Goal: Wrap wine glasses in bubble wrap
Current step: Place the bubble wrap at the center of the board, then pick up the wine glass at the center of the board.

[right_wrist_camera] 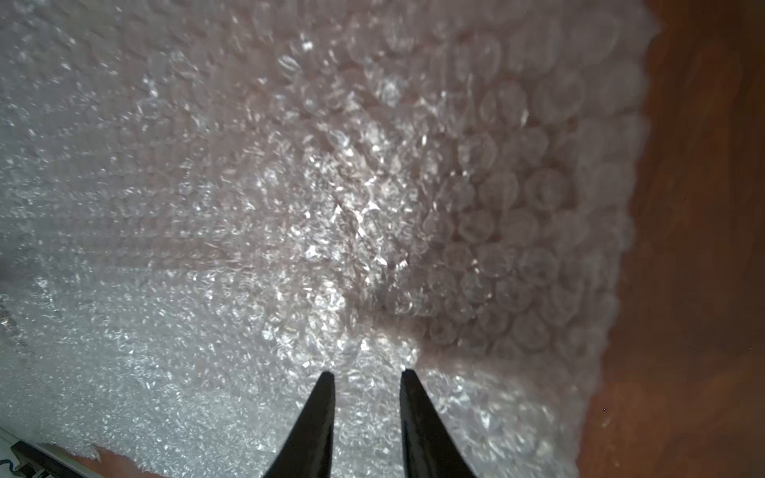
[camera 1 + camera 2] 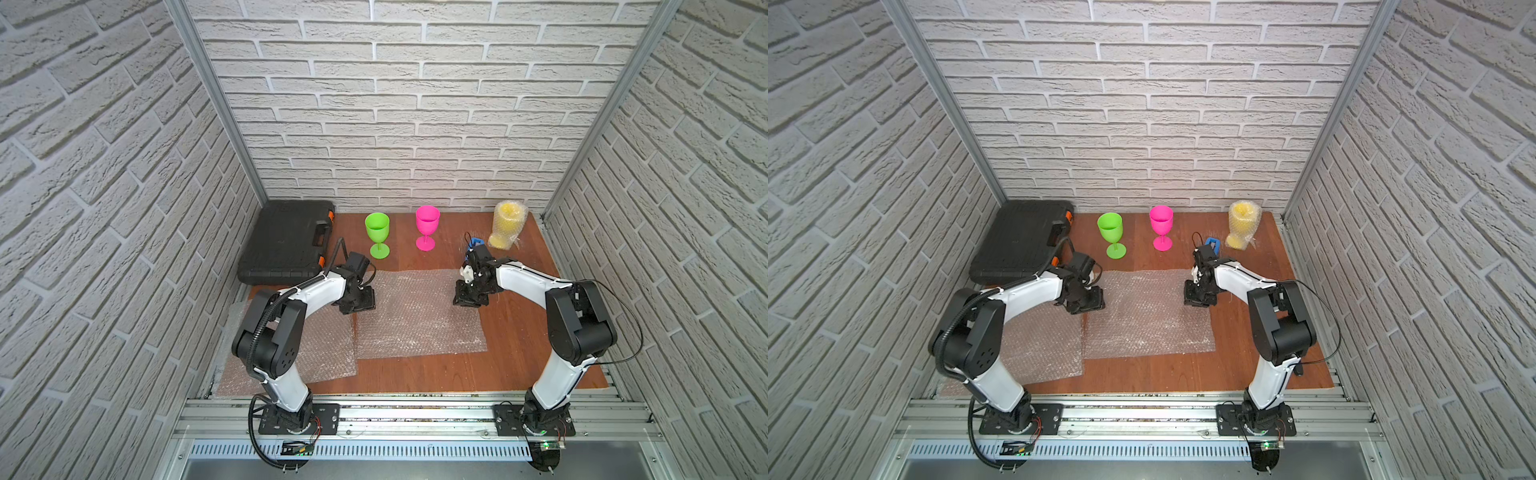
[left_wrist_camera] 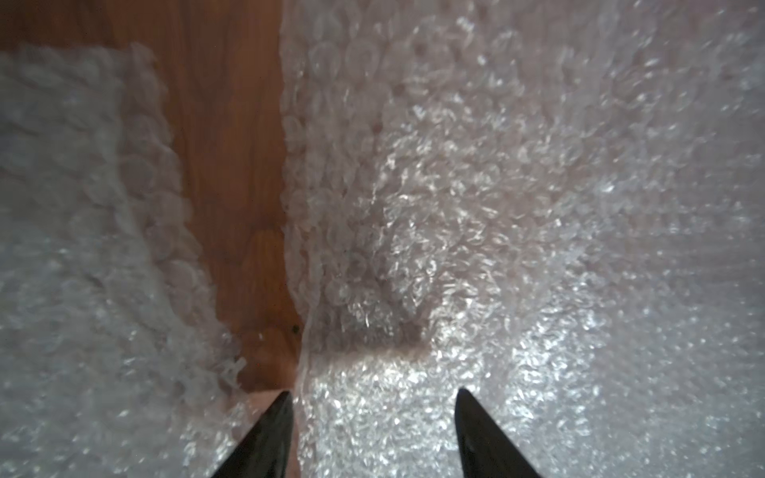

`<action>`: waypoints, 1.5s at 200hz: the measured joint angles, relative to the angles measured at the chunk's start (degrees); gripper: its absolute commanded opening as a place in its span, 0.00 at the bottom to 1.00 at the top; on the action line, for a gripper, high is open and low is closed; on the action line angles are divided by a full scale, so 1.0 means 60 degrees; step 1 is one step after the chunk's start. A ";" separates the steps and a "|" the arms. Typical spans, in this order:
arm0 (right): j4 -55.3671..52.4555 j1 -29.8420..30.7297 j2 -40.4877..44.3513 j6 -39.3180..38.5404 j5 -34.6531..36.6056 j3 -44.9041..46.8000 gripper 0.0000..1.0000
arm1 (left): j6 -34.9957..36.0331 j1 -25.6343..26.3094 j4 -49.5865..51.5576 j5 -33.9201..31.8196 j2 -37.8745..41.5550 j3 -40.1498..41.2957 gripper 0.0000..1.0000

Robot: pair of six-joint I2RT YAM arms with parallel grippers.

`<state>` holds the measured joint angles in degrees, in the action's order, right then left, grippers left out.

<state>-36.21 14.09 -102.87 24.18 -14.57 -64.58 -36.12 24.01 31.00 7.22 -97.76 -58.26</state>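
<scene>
Three wine glasses (image 2: 377,235) (image 2: 427,227) (image 2: 508,224), two flat bubble wrap sheets (image 2: 419,316) (image 2: 328,353)

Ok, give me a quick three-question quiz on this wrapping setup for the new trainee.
1. True or false: the yellow goblet is already wrapped.
2. How many flat wrap sheets lie on the table?
3. Which goblet stands nearest the black case? A green, B pink, C yellow.
Key: 1 true; 2 two; 3 A.
</scene>
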 measured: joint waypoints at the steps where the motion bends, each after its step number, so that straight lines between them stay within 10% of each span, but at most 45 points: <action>1: 0.0011 0.0000 0.0000 0.0004 0.0000 0.0018 0.29 | 0.0000 0.0000 -0.0004 0.0004 -0.0007 0.0004 0.62; 107: -0.0091 -0.0503 0.1045 0.0069 0.0831 0.1326 0.32 | -0.0506 0.1067 -0.0047 0.0663 0.0171 0.0313 0.61; 168: 0.0568 -0.0506 0.2528 -0.1111 0.0521 0.0368 0.77 | -0.0321 0.0437 0.0204 0.0076 0.1122 0.0182 0.62; 193: 0.1614 -0.0499 0.2506 -0.1603 0.0029 -0.0135 1.00 | -0.0153 0.0211 0.0197 -0.0160 0.2044 0.0186 0.64; 300: 1.0171 -0.0452 -0.1668 -0.3319 -0.1239 -0.1126 0.97 | 0.0208 -0.0474 -0.0514 -0.0015 0.4728 0.1428 0.92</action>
<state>24.82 11.38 -112.88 4.27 -22.00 -71.33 -34.87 21.17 27.92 7.14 -69.38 -49.69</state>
